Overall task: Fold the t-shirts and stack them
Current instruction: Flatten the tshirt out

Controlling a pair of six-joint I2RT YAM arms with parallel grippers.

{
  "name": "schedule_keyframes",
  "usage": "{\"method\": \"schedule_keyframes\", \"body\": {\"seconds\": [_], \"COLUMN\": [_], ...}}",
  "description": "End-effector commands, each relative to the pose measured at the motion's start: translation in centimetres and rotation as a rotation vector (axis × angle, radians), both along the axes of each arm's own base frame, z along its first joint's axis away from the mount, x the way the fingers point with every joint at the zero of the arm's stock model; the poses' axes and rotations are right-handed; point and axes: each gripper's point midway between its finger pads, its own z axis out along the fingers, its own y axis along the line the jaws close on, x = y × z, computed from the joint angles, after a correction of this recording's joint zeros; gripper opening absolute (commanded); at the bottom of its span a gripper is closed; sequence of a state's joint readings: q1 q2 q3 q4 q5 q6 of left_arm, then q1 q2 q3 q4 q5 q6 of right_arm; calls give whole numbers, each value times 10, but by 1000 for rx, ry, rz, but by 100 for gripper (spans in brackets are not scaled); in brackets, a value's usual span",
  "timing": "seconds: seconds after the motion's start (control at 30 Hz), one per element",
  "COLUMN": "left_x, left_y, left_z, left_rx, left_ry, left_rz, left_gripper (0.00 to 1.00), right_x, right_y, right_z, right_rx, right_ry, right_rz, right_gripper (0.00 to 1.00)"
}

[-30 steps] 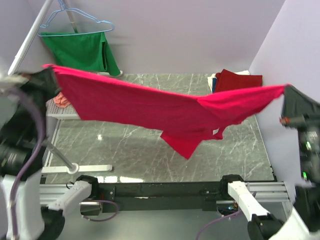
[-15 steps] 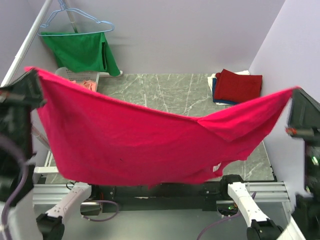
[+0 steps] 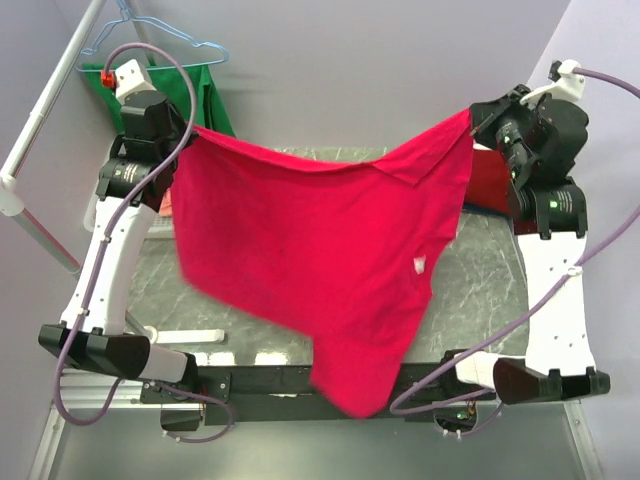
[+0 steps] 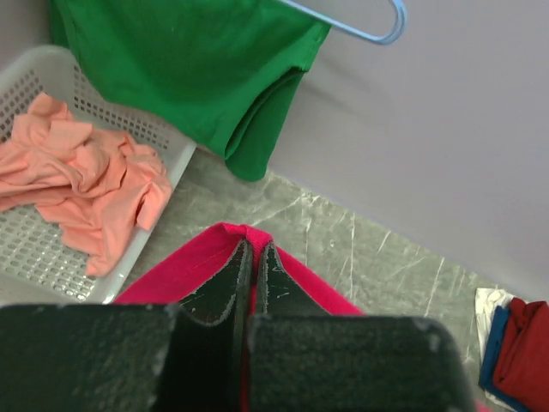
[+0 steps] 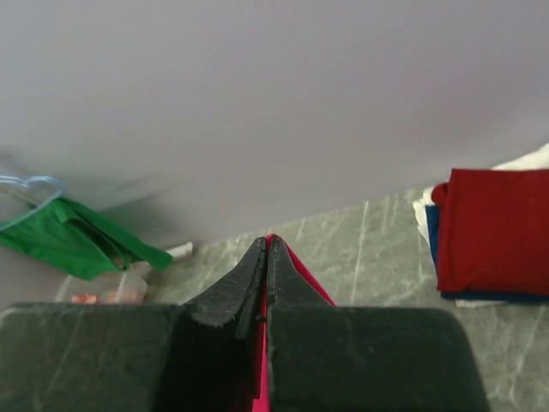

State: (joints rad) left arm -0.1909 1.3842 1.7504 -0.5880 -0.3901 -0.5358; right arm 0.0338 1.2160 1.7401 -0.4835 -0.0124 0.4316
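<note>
Table [image 3: 478,290]: grey marbled top, beneath the hanging cloth.
Pinkish-red t-shirt [image 3: 320,250]: in the air above the table, spread between both grippers by its top edge; the lower part hangs toward the near edge.
Green shirt [image 4: 189,60]: on a blue hanger [image 4: 360,26] at the far-left wall.
Basket [image 4: 34,73]: white, far left; salmon-orange t-shirt [image 4: 81,184] crumpled inside.
Folded stack: far-right corner; dark red t-shirt [image 5: 493,227] on top, blue t-shirt [image 5: 431,236] under it, white t-shirt [image 5: 523,161] lowest.
Left gripper [image 4: 251,249]: jaws pinched on the pinkish-red t-shirt's upper left corner.
Right gripper [image 5: 264,245]: jaws pinched on its upper right corner.
</note>
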Motion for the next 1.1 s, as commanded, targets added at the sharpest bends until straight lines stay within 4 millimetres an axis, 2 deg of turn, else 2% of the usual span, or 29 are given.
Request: {"method": "schedule_keyframes", "body": {"seconds": [0.0, 0.1, 0.2, 0.23, 0.3, 0.33, 0.37, 0.4, 0.43, 0.5, 0.53, 0.6, 0.63, 0.7, 0.77, 0.83, 0.97, 1.07], "left_x": [-10, -14, -33, -39, -60, -67, -83, -91, -99, -124, -139, -152, -163, -171, -179, -183, -173, -145], "left_y": [2, -1, 1, 2, 4, 6, 9, 11, 13, 19, 22, 23, 25, 25, 23, 23, 22, 19], "left_z": [64, 77, 93, 96, 106, 107, 109, 108, 108, 105, 106, 103, 107, 110, 124, 136, 151, 144], "left_rx": [-72, -84, -88, -90, -91, -92, -91, -90, -92, -92, -93, -98, -102, -114, -122, -118, -102, -80], "left_ry": [-183, -209, -259, -268, -300, -304, -313, -314, -319, -328, -344, -345, -361, -360, -391, -414, -441, -406], "left_rz": [7, -12, -24, -26, -37, -38, -36, -32, -32, -24, -25, -29, -31, -40, -60, -67, -66, -55], "left_gripper": [1, 1, 1, 1, 1, 1, 1, 1, 1, 1, 1, 1, 1, 1, 1, 1, 1, 1], "right_x": [-42, -50, -68, -83, -96, -113, -117, -124, -140, -148, -164, -178, -193, -214, -237, -249, -240, -206], "right_y": [-7, -9, -16, -17, -19, -20, -21, -21, -23, -23, -25, -27, -28, -32, -35, -35, -32, -29], "right_z": [88, 97, 105, 111, 113, 118, 115, 113, 115, 106, 108, 104, 108, 118, 134, 147, 159, 159], "right_rx": [-16, -30, -42, -47, -53, -58, -63, -63, -58, -58, -52, -55, -61, -64, -70, -68, -65, -60], "right_ry": [-248, -266, -296, -318, -331, -356, -352, -353, -375, -360, -382, -385, -409, -446, -503, -545, -573, -557], "right_rz": [-24, -29, -64, -71, -79, -82, -88, -89, -96, -98, -109, -115, -124, -144, -163, -161, -144, -134], "right_gripper": [0, 0, 0, 0, 0, 0, 0, 0, 0, 0, 0, 0, 0, 0, 0, 0, 0, 0]}}
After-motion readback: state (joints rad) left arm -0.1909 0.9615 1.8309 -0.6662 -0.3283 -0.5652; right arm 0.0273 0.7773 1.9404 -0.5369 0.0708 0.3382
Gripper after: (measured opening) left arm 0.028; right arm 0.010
